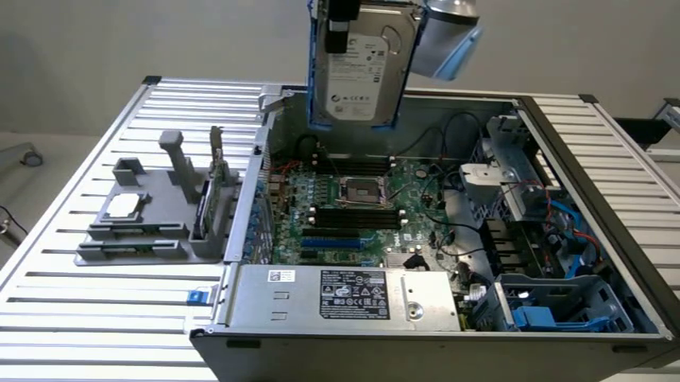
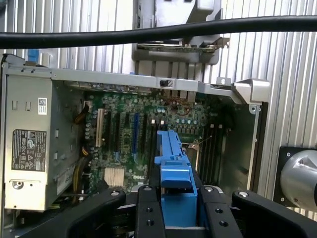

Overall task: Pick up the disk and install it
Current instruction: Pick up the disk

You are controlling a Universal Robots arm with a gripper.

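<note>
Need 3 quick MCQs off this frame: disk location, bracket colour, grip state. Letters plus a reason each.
1. Where is the disk?
A) in the air above the open case
B) seated inside the case
C) lying flat beside the case

2. Its carrier bracket is:
A) red
B) black
C) blue

3. The gripper is:
A) open, holding nothing
B) shut on the disk
C) shut on empty air

Answers:
1 A: it hangs upright over the motherboard.
2 C: a blue frame edges the drive.
3 B: black fingers clamp the bracket on both sides.
</note>
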